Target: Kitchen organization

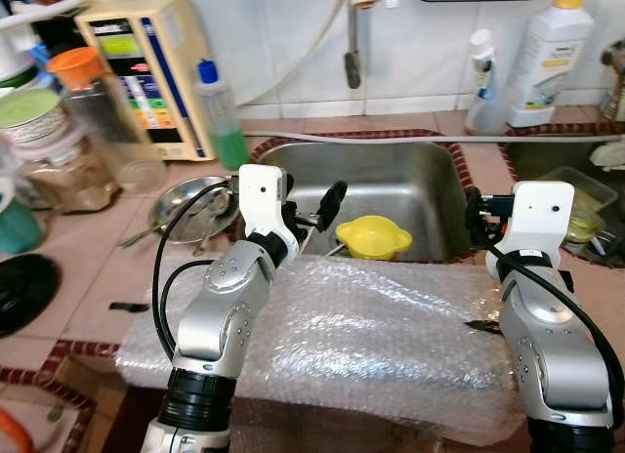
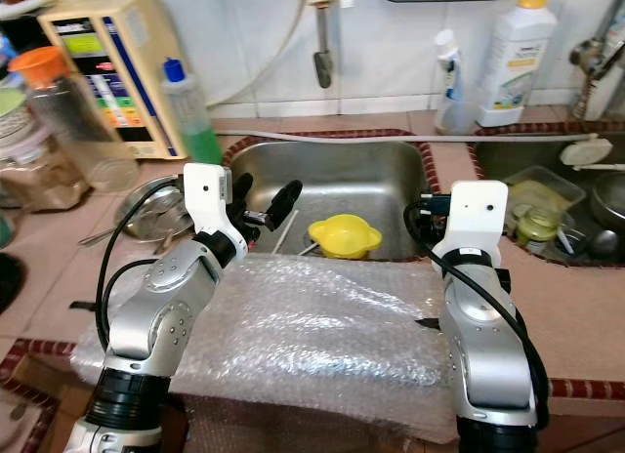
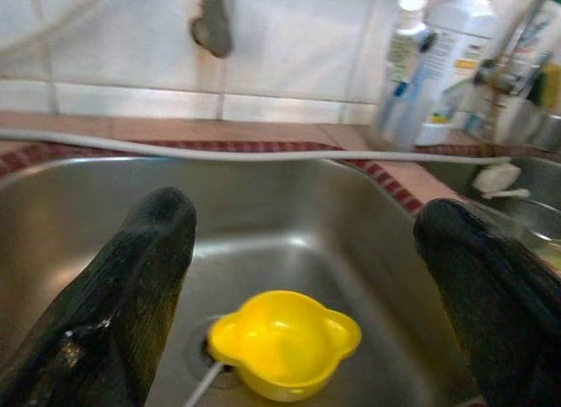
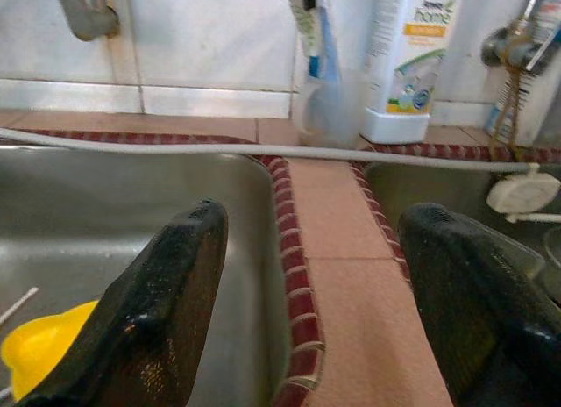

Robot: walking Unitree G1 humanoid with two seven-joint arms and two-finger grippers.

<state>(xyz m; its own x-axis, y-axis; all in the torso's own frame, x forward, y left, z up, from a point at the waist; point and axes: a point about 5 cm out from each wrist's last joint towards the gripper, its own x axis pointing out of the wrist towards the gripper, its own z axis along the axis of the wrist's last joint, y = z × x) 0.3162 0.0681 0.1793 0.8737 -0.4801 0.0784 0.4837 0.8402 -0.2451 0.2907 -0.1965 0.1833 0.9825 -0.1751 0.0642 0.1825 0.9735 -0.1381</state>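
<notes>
A yellow bowl (image 1: 373, 236) lies at the bottom of the stainless sink (image 1: 391, 175), with a thin white stick (image 3: 204, 386) leaning by it. My left gripper (image 1: 309, 211) hangs open over the sink's front left corner, pointing at the bowl (image 3: 282, 341) and holding nothing. My right gripper (image 1: 477, 213) is open too, over the red-tiled divider (image 4: 307, 275) at the sink's right rim; the bowl (image 4: 39, 350) lies off to its side. A sheet of bubble wrap (image 1: 371, 336) covers the counter in front of the sink, under both arms.
A green soap bottle (image 1: 220, 116) and a box (image 1: 146, 72) stand at the back left, jars (image 1: 68, 150) and a metal lid (image 1: 190, 209) further left. White bottles (image 1: 547, 58) stand at the back right. A second sink (image 1: 576, 204) holds dishes.
</notes>
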